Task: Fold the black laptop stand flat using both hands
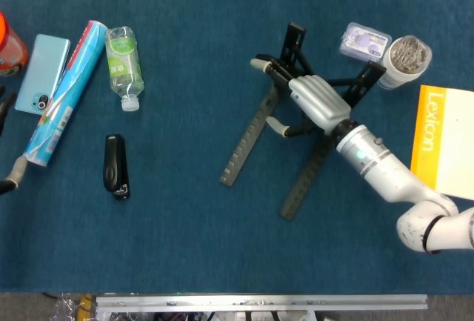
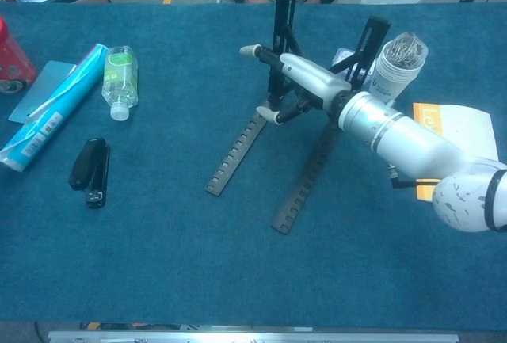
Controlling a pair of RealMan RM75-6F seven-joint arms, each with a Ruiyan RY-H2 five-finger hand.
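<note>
Laptop stand (image 1: 296, 124) center-right not yet flat, uprights raised. Right hand (image 1: 315, 102) over its crossbars, fingers apart, grip unclear. Left hand barely visible at the left edge, fingers unclear.

The robot's right hand (image 1: 317, 102) has a silver-grey ribbed back, black fingers (image 1: 275, 73) and cream-coloured tips. Behind it, a glossy white cylindrical forearm (image 2: 404, 145) carries a narrow metallic ring near the wrist and a small teal light on its casing, ending in a rounded white elbow joint (image 2: 467, 200) flecked with dark marks and ringed by a black seam.
</note>
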